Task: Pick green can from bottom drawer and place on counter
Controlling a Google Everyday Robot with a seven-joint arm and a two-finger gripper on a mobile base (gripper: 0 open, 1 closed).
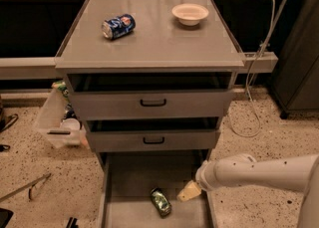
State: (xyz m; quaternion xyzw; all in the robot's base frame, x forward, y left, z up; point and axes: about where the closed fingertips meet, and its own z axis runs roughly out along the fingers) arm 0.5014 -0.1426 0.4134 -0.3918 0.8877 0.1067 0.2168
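The green can lies on its side on the floor of the open bottom drawer, near its front middle. My gripper reaches in from the right on a white arm and hangs inside the drawer, just right of the can and apart from it. The grey counter tops the cabinet, far above the gripper.
A blue can lies on its side on the counter's left part and a white bowl stands at its back right. Two shallower drawers with black handles sit above. A clear bin stands left of the cabinet; a cable hangs right.
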